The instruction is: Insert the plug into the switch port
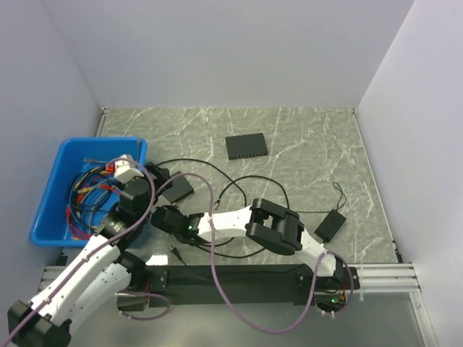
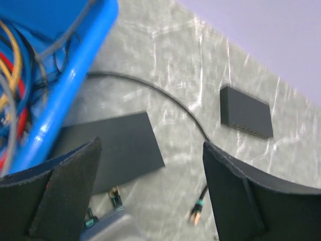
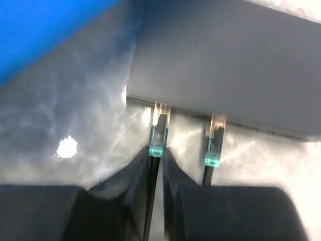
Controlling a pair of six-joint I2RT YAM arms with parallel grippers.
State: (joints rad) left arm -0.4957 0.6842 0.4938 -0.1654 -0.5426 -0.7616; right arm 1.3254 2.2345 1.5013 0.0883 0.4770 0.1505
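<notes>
My right gripper [image 3: 156, 153] is shut on a thin black cable just behind the teal collar of the plug [image 3: 159, 133]. The plug's tip sits at the near edge of a flat black slab [image 3: 225, 65]. A second teal-collared plug [image 3: 213, 145] sits at the same edge, to the right. The switch [image 1: 246, 147], a small black box with a row of ports along its long edge [image 2: 246, 111], lies farther back, apart from both grippers. My left gripper [image 2: 150, 150] hangs open above the slab [image 2: 115, 150], holding nothing. A loose plug [image 2: 196, 211] lies on the floor near its right finger.
A blue bin [image 1: 51, 195] with a multicoloured wire bundle [image 1: 87, 195] stands at the left, close to the slab [image 1: 177, 188]. Black cable loops across the marble surface [image 1: 239, 184]. A small black box [image 1: 333, 225] lies at the right. The right arm [image 1: 275, 228] stretches leftward.
</notes>
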